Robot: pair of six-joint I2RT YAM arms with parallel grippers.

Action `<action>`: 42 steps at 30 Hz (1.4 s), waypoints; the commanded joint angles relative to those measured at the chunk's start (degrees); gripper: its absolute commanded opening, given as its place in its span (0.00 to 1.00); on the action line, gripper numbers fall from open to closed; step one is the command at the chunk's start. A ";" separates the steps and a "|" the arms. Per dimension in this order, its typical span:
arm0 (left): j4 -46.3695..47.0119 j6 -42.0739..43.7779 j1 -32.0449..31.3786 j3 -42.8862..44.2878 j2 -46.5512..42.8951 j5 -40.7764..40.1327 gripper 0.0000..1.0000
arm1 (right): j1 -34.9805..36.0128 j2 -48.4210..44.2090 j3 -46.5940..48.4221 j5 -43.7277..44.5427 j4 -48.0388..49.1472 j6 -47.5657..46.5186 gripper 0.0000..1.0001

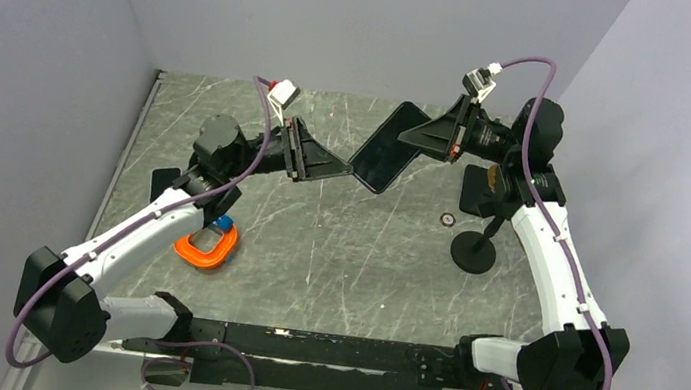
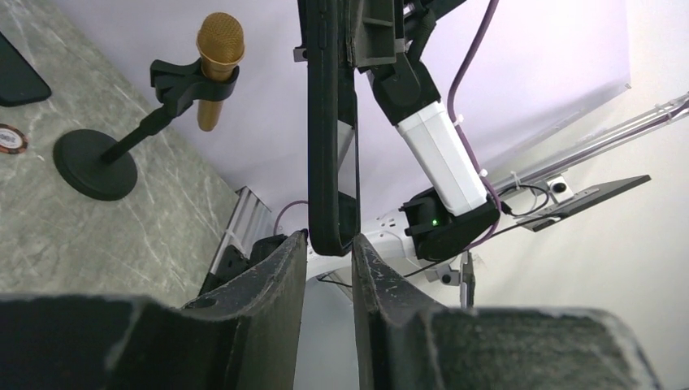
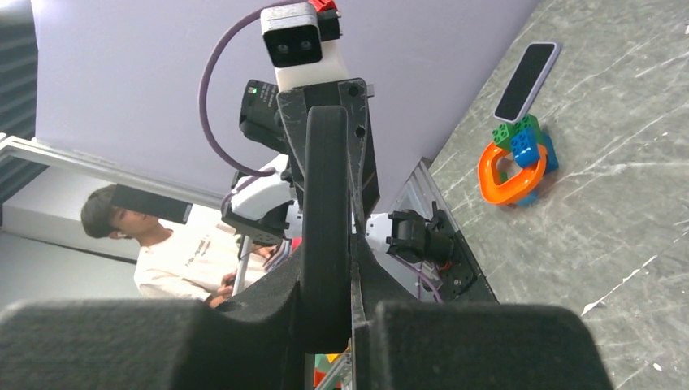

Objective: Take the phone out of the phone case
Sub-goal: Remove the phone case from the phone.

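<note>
A black phone in its black case [image 1: 386, 150] hangs in the air above the far middle of the table, between both arms. My right gripper [image 1: 412, 135] is shut on its upper end; in the right wrist view the cased phone [image 3: 325, 187] stands edge-on, clamped between my right gripper's [image 3: 329, 256] fingers. My left gripper [image 1: 353, 171] meets its lower corner. In the left wrist view the phone [image 2: 329, 122] hangs edge-on, and its bottom end sits between the closing tips of my left gripper [image 2: 329, 244].
A gold microphone on a black round-base stand [image 1: 474, 247] [image 2: 219, 49] stands at the right, with a poker chip [image 1: 446, 218] beside it. An orange ring with toy blocks [image 1: 207, 245] [image 3: 512, 162] lies at the left. A second phone [image 3: 528, 80] lies flat beyond it.
</note>
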 commanded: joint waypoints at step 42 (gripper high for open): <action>23.15 -6.24 0.22 5.44 11.70 5.16 0.04 | 4.85 7.33 3.03 2.51 57.54 53.62 0.00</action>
